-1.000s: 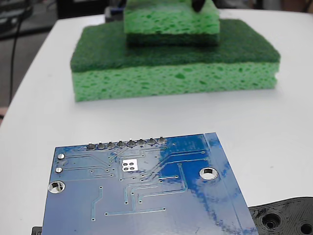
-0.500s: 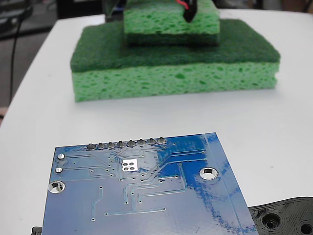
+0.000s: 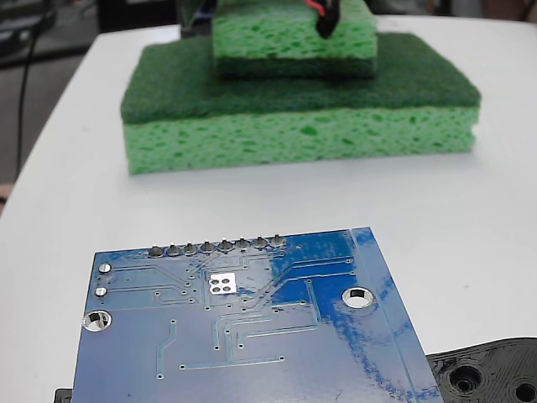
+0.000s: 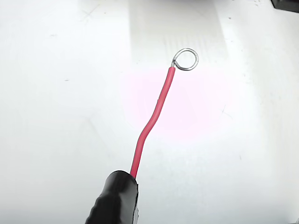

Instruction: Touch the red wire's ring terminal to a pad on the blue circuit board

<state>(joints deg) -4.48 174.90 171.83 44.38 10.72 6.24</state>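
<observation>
While the gripper's jaw state cannot be determined, the red wire [image 4: 152, 119] and ring terminal [image 4: 186, 59] hang over bare white table [image 4: 56, 116], off the blue circuit board [image 3: 243, 336].

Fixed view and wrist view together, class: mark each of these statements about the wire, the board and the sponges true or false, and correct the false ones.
1. The ring terminal is touching the pad. False: in the wrist view it hangs over bare white table, with no board beneath.
2. The blue circuit board lies in the foreground of the fixed view. True.
3. The red wire comes out of a black sleeve. True.
4. Three sponges are stacked. False: a small sponge sits on one large sponge.
5. The pad is round. False: it is a silver square with four dark holes.
</observation>
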